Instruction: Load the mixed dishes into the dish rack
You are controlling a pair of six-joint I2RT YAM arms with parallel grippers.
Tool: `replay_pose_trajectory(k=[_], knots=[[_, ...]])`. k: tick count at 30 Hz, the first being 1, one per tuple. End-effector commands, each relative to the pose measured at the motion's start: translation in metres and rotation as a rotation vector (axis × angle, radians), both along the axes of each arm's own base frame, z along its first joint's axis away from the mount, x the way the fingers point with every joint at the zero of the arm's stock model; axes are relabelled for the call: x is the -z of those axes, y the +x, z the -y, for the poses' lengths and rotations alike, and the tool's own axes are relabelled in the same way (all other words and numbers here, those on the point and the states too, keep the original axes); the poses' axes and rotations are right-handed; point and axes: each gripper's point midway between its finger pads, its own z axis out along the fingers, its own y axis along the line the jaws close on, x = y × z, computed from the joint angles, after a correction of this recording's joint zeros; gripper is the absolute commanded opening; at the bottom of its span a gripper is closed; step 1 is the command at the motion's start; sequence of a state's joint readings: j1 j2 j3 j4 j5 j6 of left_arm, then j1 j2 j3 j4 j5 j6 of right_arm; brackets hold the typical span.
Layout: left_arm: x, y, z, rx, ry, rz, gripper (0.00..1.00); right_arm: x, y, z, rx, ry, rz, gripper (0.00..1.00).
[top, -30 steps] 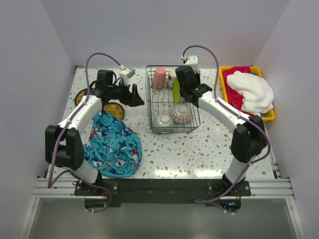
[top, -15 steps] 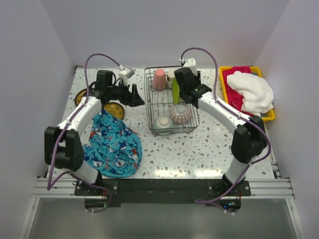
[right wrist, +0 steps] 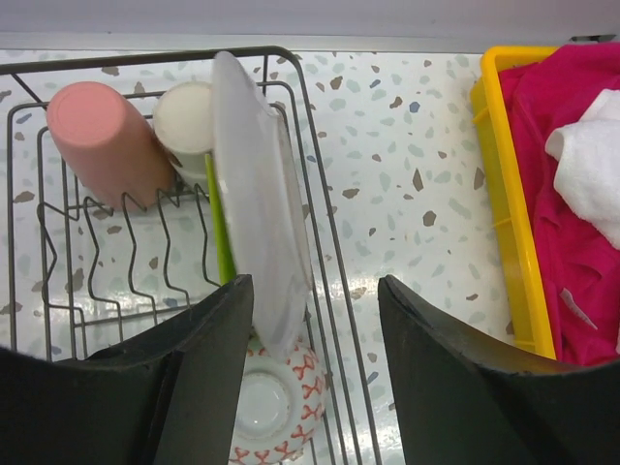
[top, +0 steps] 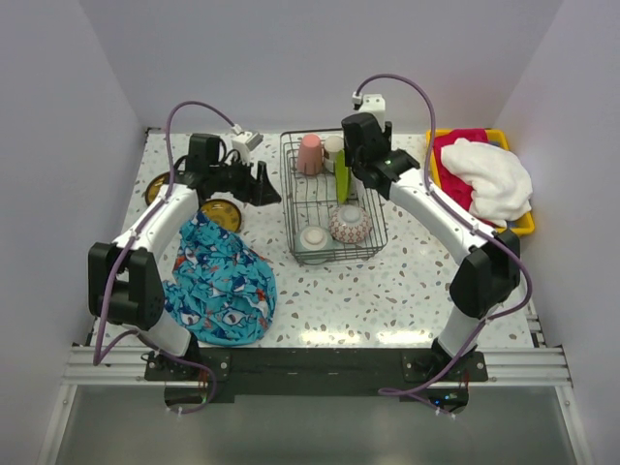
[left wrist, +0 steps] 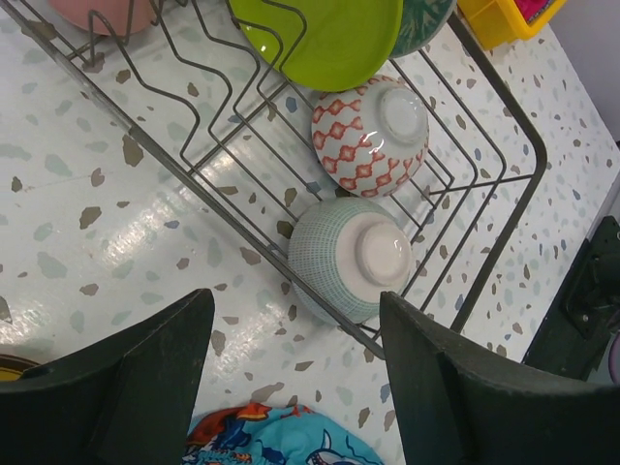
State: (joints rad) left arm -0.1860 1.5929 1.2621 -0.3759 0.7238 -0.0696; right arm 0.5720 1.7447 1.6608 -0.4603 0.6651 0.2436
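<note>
Standing over the far right corner of the dish rack (top: 305,194), the right gripper (right wrist: 315,286) has its jaws spread and grasps nothing. A pale-backed plate (right wrist: 257,194) stands on edge in the dividers below it, close to one finger, with the lime-green plate (left wrist: 320,39) just beside. The pink cup (right wrist: 107,136) and cream cup (right wrist: 184,116) sit at the rack's far edge, and the mint bowl (left wrist: 349,257) and red-patterned bowl (left wrist: 368,136) lie upturned at its near edge. I'd say the job here is to clear out cleanly: rise straight up with the jaws wide, so no finger clips the rim and topples the plate. The left gripper (left wrist: 295,295), also open and empty, hovers by the rack's left side. Two yellow-olive plates (top: 221,214) wait near the table's (top: 387,291) far left corner.
</note>
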Motion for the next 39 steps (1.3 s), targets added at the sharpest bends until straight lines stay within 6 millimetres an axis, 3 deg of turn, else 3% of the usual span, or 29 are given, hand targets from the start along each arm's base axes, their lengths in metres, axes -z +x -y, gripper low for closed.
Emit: replay_pose_trajectory(k=[1, 6, 9, 12, 15, 16, 18, 19, 20, 21, 25, 28, 32, 39], knots=[[-0.023, 0.013, 0.0, 0.02, 0.034, 0.088, 0.74, -0.063, -0.006, -0.003, -0.025, 0.109, 0.131, 0.58], [-0.026, 0.016, -0.009, 0.032, 0.102, 0.132, 0.75, -0.071, -0.007, 0.006, -0.013, 0.112, 0.171, 0.59], [-0.03, 0.018, -0.017, 0.03, 0.155, 0.155, 0.75, -0.057, -0.008, 0.01, -0.034, 0.111, 0.139, 0.59], [-0.036, 0.026, -0.04, -0.024, 0.23, 0.192, 0.75, -0.053, -0.01, 0.006, -0.1, 0.129, 0.128, 0.61], [-0.037, 0.037, -0.081, -0.118, 0.31, 0.199, 0.78, -0.04, -0.018, -0.015, -0.263, 0.121, 0.049, 0.68], [-0.032, 0.043, -0.104, -0.166, 0.365, 0.192, 0.79, -0.043, -0.02, -0.02, -0.295, 0.131, 0.036, 0.68], [-0.019, 0.047, -0.128, -0.21, 0.417, 0.134, 0.79, -0.027, -0.031, -0.036, -0.388, 0.18, -0.062, 0.71], [-0.013, 0.05, -0.151, -0.259, 0.446, 0.108, 0.79, -0.028, -0.033, -0.043, -0.421, 0.212, -0.079, 0.71], [-0.007, 0.051, -0.16, -0.27, 0.457, 0.086, 0.77, -0.027, -0.033, -0.042, -0.438, 0.249, -0.098, 0.72], [0.002, 0.055, -0.168, -0.276, 0.462, 0.064, 0.77, -0.025, -0.042, -0.058, -0.514, 0.34, -0.139, 0.73], [0.03, 0.059, -0.202, -0.291, 0.521, 0.026, 0.73, -0.025, -0.058, -0.082, -0.69, 0.514, -0.219, 0.74], [0.057, 0.054, -0.219, -0.332, 0.472, -0.074, 0.6, -0.024, -0.066, -0.092, -0.776, 0.553, -0.234, 0.76], [0.091, 0.046, -0.231, -0.404, 0.385, -0.19, 0.59, -0.018, -0.066, -0.092, -0.766, 0.571, -0.251, 0.76], [0.126, 0.047, -0.229, -0.41, 0.344, -0.243, 0.58, -0.013, -0.065, -0.091, -0.777, 0.539, -0.262, 0.77]])
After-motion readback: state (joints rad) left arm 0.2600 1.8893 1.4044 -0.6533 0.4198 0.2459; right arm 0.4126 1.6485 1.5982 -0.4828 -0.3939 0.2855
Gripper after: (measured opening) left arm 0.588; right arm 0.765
